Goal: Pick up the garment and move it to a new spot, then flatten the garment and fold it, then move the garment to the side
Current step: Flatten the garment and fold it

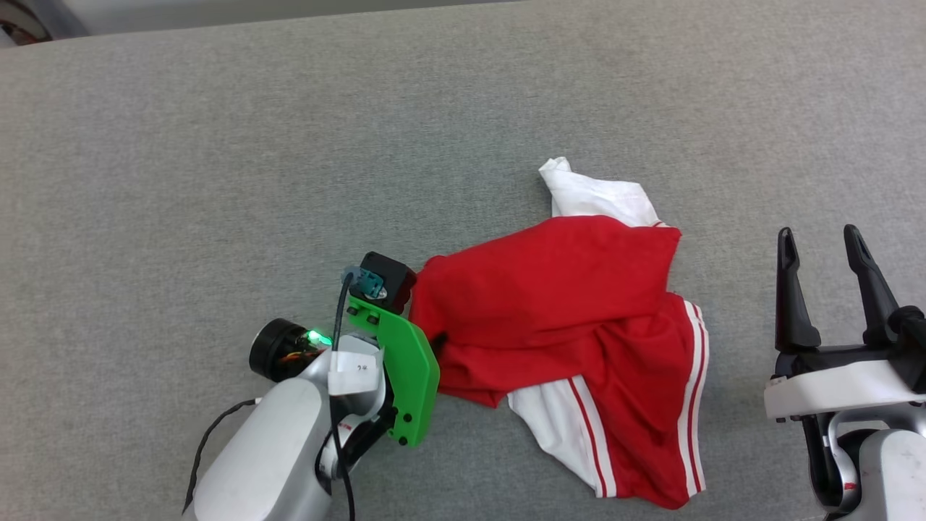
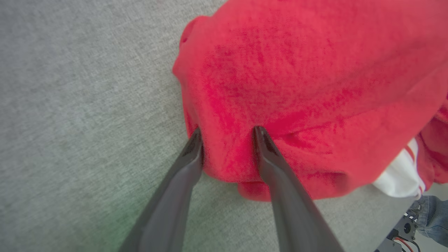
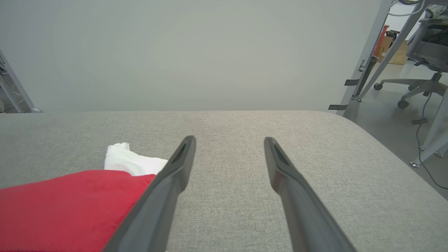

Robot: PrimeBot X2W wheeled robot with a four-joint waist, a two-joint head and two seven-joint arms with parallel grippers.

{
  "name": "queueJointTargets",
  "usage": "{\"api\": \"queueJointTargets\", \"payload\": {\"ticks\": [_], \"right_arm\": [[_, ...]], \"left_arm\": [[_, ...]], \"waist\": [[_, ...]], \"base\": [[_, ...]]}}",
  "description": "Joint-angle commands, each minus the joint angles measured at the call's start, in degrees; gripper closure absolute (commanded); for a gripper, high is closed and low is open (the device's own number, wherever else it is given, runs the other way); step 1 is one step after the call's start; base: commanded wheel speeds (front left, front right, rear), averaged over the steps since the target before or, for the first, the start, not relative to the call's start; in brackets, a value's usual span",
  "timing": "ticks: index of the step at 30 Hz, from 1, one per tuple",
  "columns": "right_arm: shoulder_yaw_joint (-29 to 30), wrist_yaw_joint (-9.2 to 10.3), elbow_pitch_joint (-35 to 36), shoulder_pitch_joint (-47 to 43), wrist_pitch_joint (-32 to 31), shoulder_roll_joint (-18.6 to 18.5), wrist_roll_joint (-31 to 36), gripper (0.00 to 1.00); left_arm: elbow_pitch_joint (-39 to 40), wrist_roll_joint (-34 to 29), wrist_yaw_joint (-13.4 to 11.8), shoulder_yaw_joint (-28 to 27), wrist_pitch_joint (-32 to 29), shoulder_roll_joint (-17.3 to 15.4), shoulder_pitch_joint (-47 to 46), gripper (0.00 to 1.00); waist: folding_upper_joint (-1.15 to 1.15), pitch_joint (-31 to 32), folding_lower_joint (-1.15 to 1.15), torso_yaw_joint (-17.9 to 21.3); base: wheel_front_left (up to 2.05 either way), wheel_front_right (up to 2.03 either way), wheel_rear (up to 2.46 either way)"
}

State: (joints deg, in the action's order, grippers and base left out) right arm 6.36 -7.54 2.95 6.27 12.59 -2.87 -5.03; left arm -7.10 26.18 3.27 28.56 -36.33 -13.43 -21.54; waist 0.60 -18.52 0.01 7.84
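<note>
So, red jersey T-shirt (image 1: 550,289) crumpled on grey table (image 1: 289,145), my left gripper (image 2: 227,134) straddling a red fold, can't tell if clamped, my right gripper (image 1: 817,239) spread apart nearby

The left gripper (image 2: 227,130) straddles a bulge of the red garment (image 2: 297,70), perhaps pinching it.

Garment (image 1: 550,304): solid red body, white sleeves. One thin red stripe on the white panel, two thin white stripes on the red edge.
Table cover (image 1: 289,145): uniform heathered light grey weave.
Left gripper (image 2: 227,134) and right gripper (image 1: 818,231): glossy black fingers.
Wrist bracket (image 1: 409,376) bright green, camera block (image 1: 387,278) black, connector (image 1: 370,284) teal, LED (image 1: 316,337) lit green.
Left forearm (image 1: 268,449) silver-white.
Wall (image 3: 175,52) pale grey.
Person's jeans (image 2: 432,217) blue denim.
</note>
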Motion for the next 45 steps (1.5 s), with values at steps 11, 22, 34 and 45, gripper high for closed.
{"api": "queueJointTargets", "payload": {"ticks": [11,22,34,45], "right_arm": [[-1.64,0.05,-4.85,2.02,1.73,-0.01,-0.59,0.0],[-4.15,0.05,-8.75,4.03,2.32,-0.01,-3.64,0.0],[-7.4,0.05,-10.15,6.19,2.4,-0.01,-7.19,0.0],[-8.79,0.05,-10.77,6.93,2.41,-0.01,-6.69,0.0]], "left_arm": [[1.73,-1.23,1.73,-1.93,7.55,-1.57,-7.13,1.0],[-2.19,-8.07,3.64,-0.12,4.72,-10.48,-24.02,1.0],[-21.2,-11.79,3.88,1.52,13.31,-14.59,-44.22,0.53],[-38.29,-12.01,2.55,2.04,21.69,-12.15,-45.53,0.0]], "waist": [[-0.6,4.14,-0.01,1.03],[-0.6,2.92,-0.01,6.42],[-0.6,-2.32,-0.01,12.13],[-0.6,-2.33,-0.01,9.93]], "base": [[0.0,0.0,0.0],[0.0,0.0,0.0],[0.0,0.0,0.0],[0.0,0.0,0.0]]}}
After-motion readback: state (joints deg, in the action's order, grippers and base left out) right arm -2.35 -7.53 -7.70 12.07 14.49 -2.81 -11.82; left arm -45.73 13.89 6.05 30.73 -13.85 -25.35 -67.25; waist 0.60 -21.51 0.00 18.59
